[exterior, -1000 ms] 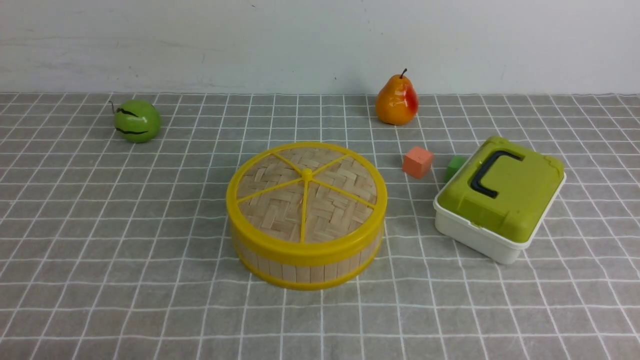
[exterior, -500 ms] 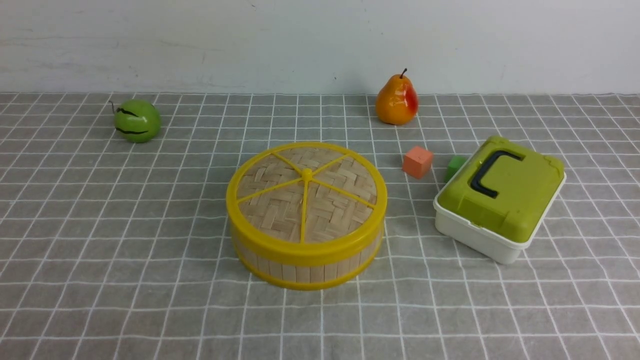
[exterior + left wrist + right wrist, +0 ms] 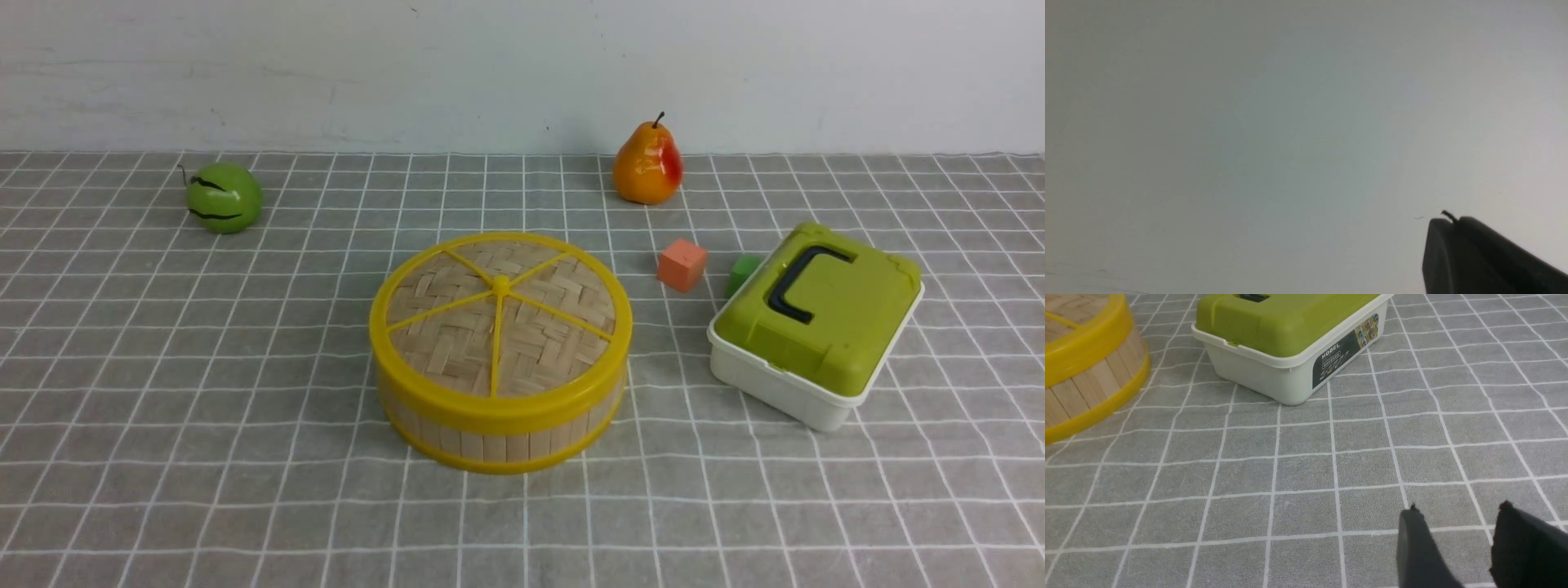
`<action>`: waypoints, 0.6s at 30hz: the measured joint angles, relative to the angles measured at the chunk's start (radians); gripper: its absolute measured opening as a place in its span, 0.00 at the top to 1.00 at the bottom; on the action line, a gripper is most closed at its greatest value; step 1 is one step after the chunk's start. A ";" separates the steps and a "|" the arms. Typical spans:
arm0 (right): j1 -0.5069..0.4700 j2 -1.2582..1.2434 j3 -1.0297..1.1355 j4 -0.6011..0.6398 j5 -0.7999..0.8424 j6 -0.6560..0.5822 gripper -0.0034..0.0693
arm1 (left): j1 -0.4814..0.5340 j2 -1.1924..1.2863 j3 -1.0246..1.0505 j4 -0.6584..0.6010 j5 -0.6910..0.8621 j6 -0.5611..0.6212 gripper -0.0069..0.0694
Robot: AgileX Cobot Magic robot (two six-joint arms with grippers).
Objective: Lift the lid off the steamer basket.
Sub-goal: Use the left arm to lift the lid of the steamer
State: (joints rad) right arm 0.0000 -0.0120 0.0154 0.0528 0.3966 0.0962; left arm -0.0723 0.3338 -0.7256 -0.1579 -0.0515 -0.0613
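Observation:
The lid (image 3: 500,320), woven pale bamboo with a yellow rim and yellow spokes, sits closed on the steamer basket (image 3: 498,443) in the middle of the checked cloth. Neither gripper shows in the front view. In the right wrist view my right gripper (image 3: 1459,507) is open and empty, low over the cloth. From there the basket wall (image 3: 1090,386) and the lid rim (image 3: 1086,351) lie well off, apart from the gripper. In the left wrist view my left gripper (image 3: 1447,221) has its dark fingers pressed together with nothing between them, against a blurred grey background.
A white box with a green top and black handle (image 3: 816,314) stands right of the basket and also shows in the right wrist view (image 3: 1290,339). An orange cube (image 3: 682,265) and a green cube (image 3: 743,272) lie behind it. A pear (image 3: 648,167) and a green fruit (image 3: 223,197) sit farther back.

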 joint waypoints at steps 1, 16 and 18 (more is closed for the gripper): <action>0.000 0.000 0.000 0.000 0.000 0.000 0.62 | 0.000 0.017 -0.007 0.000 0.002 0.001 0.93; 0.000 0.000 0.000 0.000 0.000 0.000 0.62 | 0.000 0.813 -0.668 -0.177 0.849 0.045 0.93; 0.000 0.000 0.000 0.000 0.000 0.000 0.62 | 0.000 0.907 -0.758 -0.309 0.960 0.096 0.93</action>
State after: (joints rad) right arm 0.0000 -0.0120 0.0154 0.0528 0.3966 0.0962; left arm -0.0723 1.2405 -1.4832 -0.4669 0.9084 0.0346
